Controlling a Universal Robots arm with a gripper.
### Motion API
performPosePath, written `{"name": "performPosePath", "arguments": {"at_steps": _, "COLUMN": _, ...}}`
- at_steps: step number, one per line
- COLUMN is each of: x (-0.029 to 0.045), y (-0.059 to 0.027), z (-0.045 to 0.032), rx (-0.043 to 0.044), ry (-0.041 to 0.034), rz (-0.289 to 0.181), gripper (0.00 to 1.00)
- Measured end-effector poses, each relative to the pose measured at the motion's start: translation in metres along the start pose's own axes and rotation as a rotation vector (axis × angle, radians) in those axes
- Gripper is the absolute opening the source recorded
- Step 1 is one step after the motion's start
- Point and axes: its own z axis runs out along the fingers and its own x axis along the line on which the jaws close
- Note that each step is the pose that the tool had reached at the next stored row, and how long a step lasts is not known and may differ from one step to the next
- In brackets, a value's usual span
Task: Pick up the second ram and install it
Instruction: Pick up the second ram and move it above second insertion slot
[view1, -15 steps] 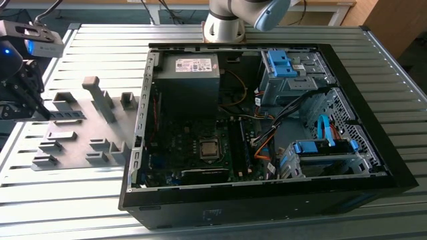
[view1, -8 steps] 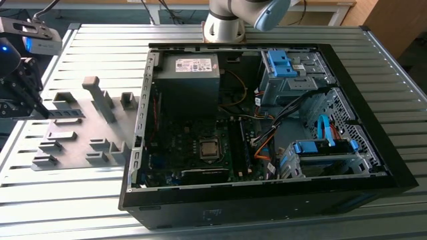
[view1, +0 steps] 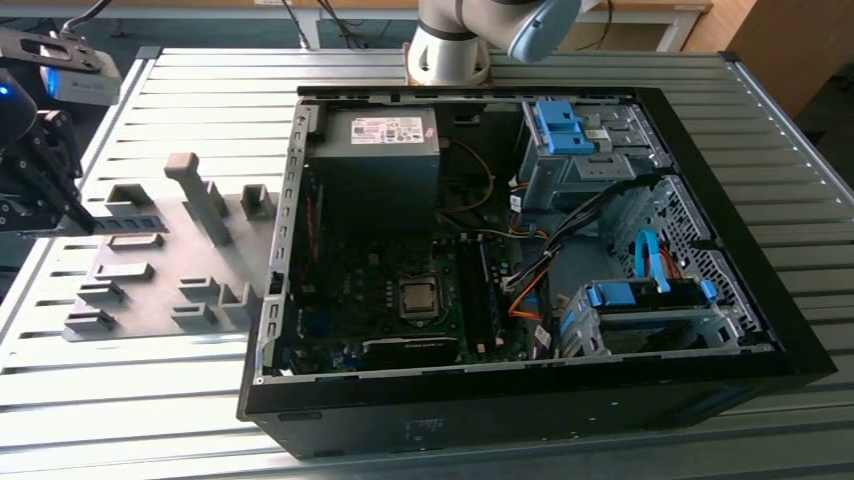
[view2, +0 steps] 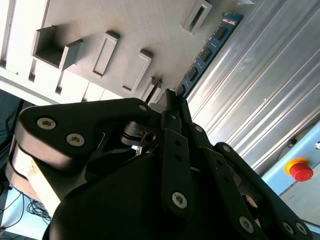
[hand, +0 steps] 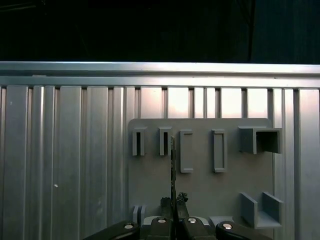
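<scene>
The second ram (view2: 207, 52) is a thin dark board with a row of black chips. It reaches out from my gripper (view2: 170, 98) along the edge of the grey fixture plate (view2: 120, 20). In the first wrist view the ram (hand: 173, 165) shows edge-on, and the gripper (hand: 173, 201) is shut on its middle. In the exterior view the gripper (view1: 80, 222) is at the middle of the ram (view1: 134, 222), over the plate (view1: 160, 290). Whether the ram still rests in its holder I cannot tell.
The open computer case (view1: 287, 300) lies at the exterior view's right of the plate, with the motherboard (view1: 400, 290), a power supply (view1: 380, 140) and blue drive-bay clips (view1: 561, 125). Grey blocks (view1: 200, 195) stand up from the plate. The arm's base (view1: 447, 55) is behind. A red button (view2: 299, 170) sits off the table.
</scene>
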Motion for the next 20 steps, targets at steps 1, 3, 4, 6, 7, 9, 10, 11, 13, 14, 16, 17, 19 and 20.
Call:
{"name": "performPosePath", "arguments": {"at_steps": 1, "x": 0.0000, "y": 0.0000, "z": -0.0007, "rx": 0.0000, "ry": 0.0000, "rz": 0.000, "gripper": 0.14}}
{"name": "performPosePath", "arguments": {"at_steps": 3, "x": 0.0000, "y": 0.0000, "z": -0.0020, "rx": 0.0000, "ry": 0.0000, "rz": 0.000, "gripper": 0.14}}
{"name": "performPosePath", "arguments": {"at_steps": 4, "x": -0.0001, "y": 0.0000, "z": -0.0028, "rx": -0.0001, "ry": 0.0000, "rz": 0.000, "gripper": 0.14}}
{"name": "performPosePath", "arguments": {"at_steps": 6, "x": -0.0001, "y": 0.0001, "z": -0.0041, "rx": 0.0000, "ry": 0.0000, "rz": 0.000, "gripper": 0.14}}
{"name": "performPosePath", "arguments": {"at_steps": 7, "x": -0.0001, "y": 0.0001, "z": -0.0048, "rx": 0.0000, "ry": 0.0000, "rz": 0.000, "gripper": 0.14}}
{"name": "performPosePath", "arguments": {"at_steps": 9, "x": -0.0001, "y": 0.0001, "z": -0.0063, "rx": 0.0000, "ry": 0.0000, "rz": 0.000, "gripper": 0.14}}
{"name": "performPosePath", "arguments": {"at_steps": 10, "x": -0.0002, "y": 0.0001, "z": -0.0070, "rx": 0.0000, "ry": 0.0000, "rz": 0.000, "gripper": 0.14}}
{"name": "performPosePath", "arguments": {"at_steps": 11, "x": -0.0002, "y": 0.0001, "z": -0.0077, "rx": 0.0000, "ry": 0.0000, "rz": 0.000, "gripper": 0.14}}
{"name": "performPosePath", "arguments": {"at_steps": 13, "x": -0.0002, "y": 0.0001, "z": -0.0092, "rx": -0.0001, "ry": 0.0000, "rz": 0.000, "gripper": 0.14}}
{"name": "performPosePath", "arguments": {"at_steps": 14, "x": -0.0002, "y": 0.0001, "z": -0.0099, "rx": -0.0001, "ry": 0.0000, "rz": 0.000, "gripper": 0.14}}
{"name": "performPosePath", "arguments": {"at_steps": 16, "x": -0.0002, "y": 0.0002, "z": -0.0114, "rx": -0.0001, "ry": 0.0000, "rz": 0.000, "gripper": 0.14}}
{"name": "performPosePath", "arguments": {"at_steps": 17, "x": -0.0002, "y": 0.0002, "z": -0.0121, "rx": 0.0000, "ry": 0.0000, "rz": 0.000, "gripper": 0.14}}
{"name": "performPosePath", "arguments": {"at_steps": 19, "x": -0.0003, "y": 0.0002, "z": -0.0137, "rx": -0.0001, "ry": 0.0000, "rz": 0.000, "gripper": 0.14}}
{"name": "performPosePath", "arguments": {"at_steps": 20, "x": -0.0003, "y": 0.0002, "z": -0.0143, "rx": 0.0000, "ry": 0.0000, "rz": 0.000, "gripper": 0.14}}
